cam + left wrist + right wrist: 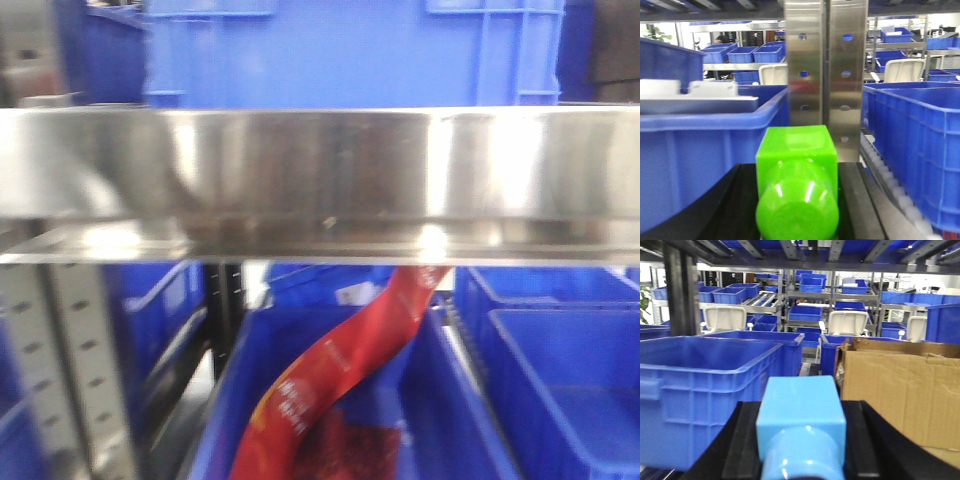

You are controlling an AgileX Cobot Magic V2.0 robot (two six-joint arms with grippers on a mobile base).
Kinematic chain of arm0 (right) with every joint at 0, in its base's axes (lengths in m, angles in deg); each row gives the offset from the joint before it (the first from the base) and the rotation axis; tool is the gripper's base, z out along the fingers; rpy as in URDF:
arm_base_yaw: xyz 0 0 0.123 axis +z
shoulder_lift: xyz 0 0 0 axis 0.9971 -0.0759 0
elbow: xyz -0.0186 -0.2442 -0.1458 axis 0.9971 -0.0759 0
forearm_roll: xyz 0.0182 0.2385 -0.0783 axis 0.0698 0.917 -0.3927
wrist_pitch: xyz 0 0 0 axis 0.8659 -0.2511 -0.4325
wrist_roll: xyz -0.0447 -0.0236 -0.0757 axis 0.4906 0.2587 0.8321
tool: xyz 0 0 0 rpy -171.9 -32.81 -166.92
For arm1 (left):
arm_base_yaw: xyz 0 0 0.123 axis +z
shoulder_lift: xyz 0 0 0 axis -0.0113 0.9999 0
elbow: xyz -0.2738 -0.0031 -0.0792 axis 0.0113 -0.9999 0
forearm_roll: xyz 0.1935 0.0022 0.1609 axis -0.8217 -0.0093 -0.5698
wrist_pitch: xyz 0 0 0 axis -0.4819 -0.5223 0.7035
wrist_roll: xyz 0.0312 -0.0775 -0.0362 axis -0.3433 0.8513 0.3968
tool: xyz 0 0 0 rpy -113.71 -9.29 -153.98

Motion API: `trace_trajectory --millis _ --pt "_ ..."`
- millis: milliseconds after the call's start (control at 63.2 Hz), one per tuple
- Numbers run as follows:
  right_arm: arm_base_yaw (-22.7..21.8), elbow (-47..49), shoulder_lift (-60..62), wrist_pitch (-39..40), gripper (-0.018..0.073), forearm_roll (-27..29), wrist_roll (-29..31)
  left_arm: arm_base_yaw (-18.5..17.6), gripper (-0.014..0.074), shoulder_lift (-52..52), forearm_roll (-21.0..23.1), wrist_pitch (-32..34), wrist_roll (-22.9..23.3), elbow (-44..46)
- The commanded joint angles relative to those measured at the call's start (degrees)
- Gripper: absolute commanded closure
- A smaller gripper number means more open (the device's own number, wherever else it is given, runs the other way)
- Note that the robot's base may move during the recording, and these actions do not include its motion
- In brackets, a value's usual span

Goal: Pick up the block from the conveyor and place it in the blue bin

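Note:
In the left wrist view a bright green block (796, 165) with a round stud facing the camera sits between the two black fingers (732, 210) of my left gripper (797, 200), which is shut on it. In the right wrist view a light blue block (802, 407) of the same shape sits between the black fingers (875, 440) of my right gripper (802, 440), which is shut on it. Blue bins stand close by: one left of the green block (700, 150), one left of the blue block (705, 385). The conveyor belt is out of view. Neither gripper shows in the front view.
A perforated steel post (822, 75) stands right behind the green block, with another blue bin (920, 135) and a roller track (890, 180) to its right. A cardboard box (905, 390) is right of the blue block. The front view shows a steel shelf beam (320, 170) over blue bins (570, 380), one holding a red strip (330, 380).

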Motion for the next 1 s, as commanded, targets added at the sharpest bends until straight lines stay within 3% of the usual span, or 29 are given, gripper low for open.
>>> trace_trajectory --millis 0,981 --pt "-0.06 -0.08 0.17 0.93 0.0721 -0.22 0.09 0.05 0.0708 -0.05 0.38 1.08 0.2 0.05" --pt "-0.06 -0.08 0.17 0.93 0.0721 -0.22 0.09 0.05 0.0708 -0.05 0.38 1.08 0.2 0.05"
